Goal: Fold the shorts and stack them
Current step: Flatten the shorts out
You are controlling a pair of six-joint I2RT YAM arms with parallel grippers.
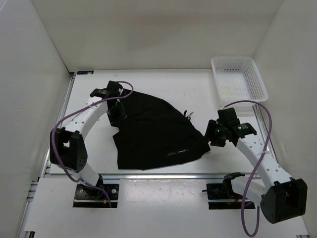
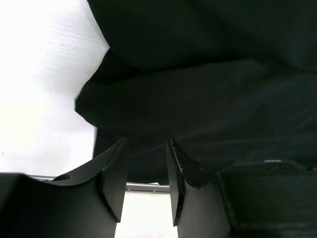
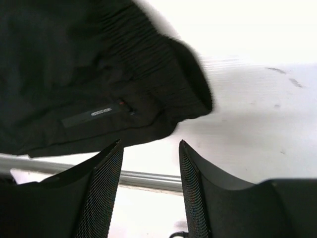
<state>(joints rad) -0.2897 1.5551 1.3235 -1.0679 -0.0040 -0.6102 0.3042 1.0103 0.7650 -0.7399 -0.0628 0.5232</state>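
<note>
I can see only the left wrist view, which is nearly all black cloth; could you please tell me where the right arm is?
Observer: The right gripper sits at the right corner of the shorts, jaws open, holding nothing.
Operator: Thank you. Is there anything else out there besides the shorts?
Observer: Yes, a white basket stands in the far right corner, well apart from the shorts.
</note>
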